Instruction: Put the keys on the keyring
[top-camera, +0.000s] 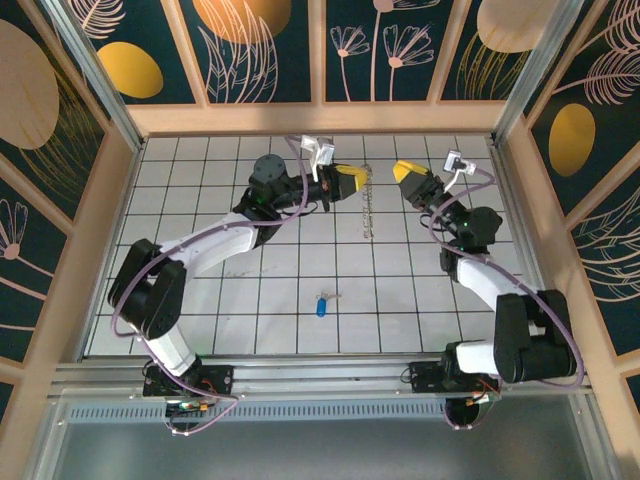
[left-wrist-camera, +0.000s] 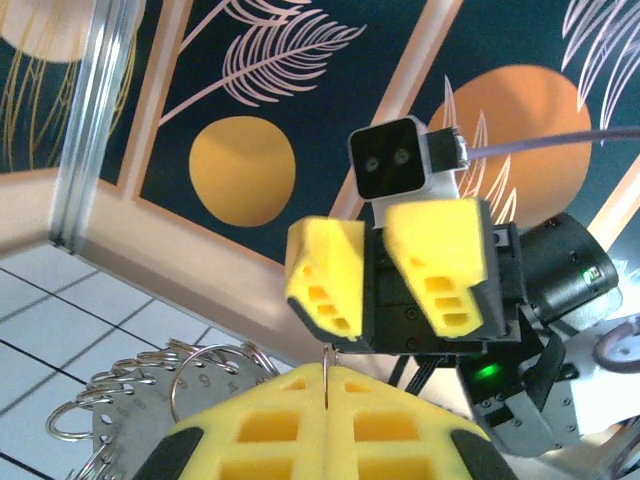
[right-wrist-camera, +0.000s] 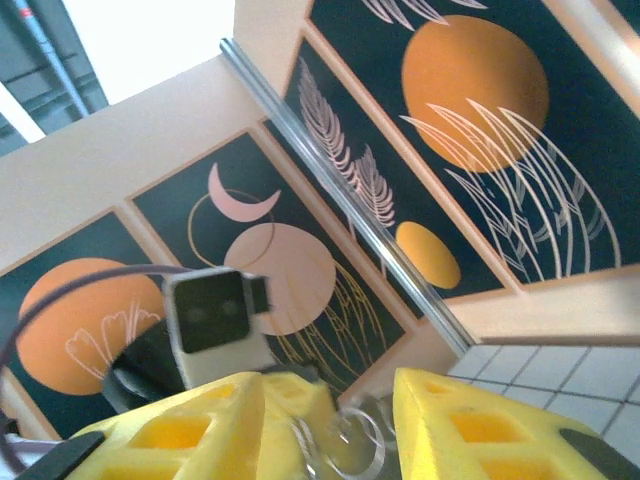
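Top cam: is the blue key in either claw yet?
No, the blue key lies loose on the tiled table, well clear of the left claw and right claw.

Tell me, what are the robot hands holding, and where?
The left gripper pinches the keyring by its thin wire rim; the right gripper is open, holding nothing.

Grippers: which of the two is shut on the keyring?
The left gripper: its yellow pads meet, pinching the thin wire of the keyring. The right gripper stands open, with a clear gap between its fingers.
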